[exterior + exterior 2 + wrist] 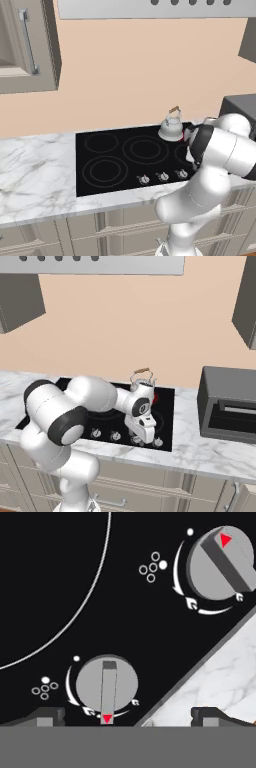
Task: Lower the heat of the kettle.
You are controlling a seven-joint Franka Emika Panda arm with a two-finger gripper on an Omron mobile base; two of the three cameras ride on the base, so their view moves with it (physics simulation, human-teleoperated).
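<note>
Gripper [127, 716] fingertips stand wide apart at the bottom of the hand view, one dark tip at lower left and one at lower right, with nothing between them but a knob just above. In the right base view the gripper [142, 433] hangs low in the middle of the frame, pointing down at the front edge of the cooktop.

A white marble counter [35, 170] runs across the lower half of the left base view, and a black glass cooktop [115, 160] is set into it, marked with thin ring outlines. A dark grey box-shaped appliance [227, 403] sits on the counter at the right of the right base view. A grey range hood [155, 7] spans the top of the frame, and a wall cabinet [25, 45] fills the upper left corner.

The kettle [171, 126] stands on the cooktop's rear right area, right of center in the left base view, silvery-white with a wire handle and brown top piece. In the right base view the kettle [142, 382] shows just behind the arm's wrist.

Two grey knobs show in the hand view. The lower knob [107, 686] sits at bottom center, its red triangle pointing toward the bottom edge. The upper knob [220, 562] is at upper right, red triangle toward the top.
</note>
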